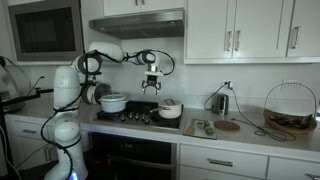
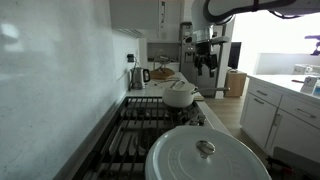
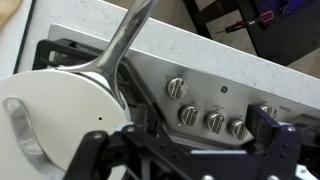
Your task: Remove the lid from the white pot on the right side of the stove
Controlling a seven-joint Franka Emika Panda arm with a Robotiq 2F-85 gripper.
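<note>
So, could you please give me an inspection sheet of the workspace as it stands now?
Surface: gas stove set in a light countertop.
Job's things: white pot on the stove's right side, lid on.
Clutter: second white pot, kettle, wire basket.
Grippers: gripper open, hovering above the white pot, not touching.
Cables: dark cord looping by the kettle.
Surroundings: microwave, range hood, white cabinets.

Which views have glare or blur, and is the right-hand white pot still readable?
In an exterior view the window is blown out and the near pot looks soft; in an exterior view lighting is dim yet the white pot reads clearly; wrist view is sharp on the knobs, claw dark and soft.
</note>
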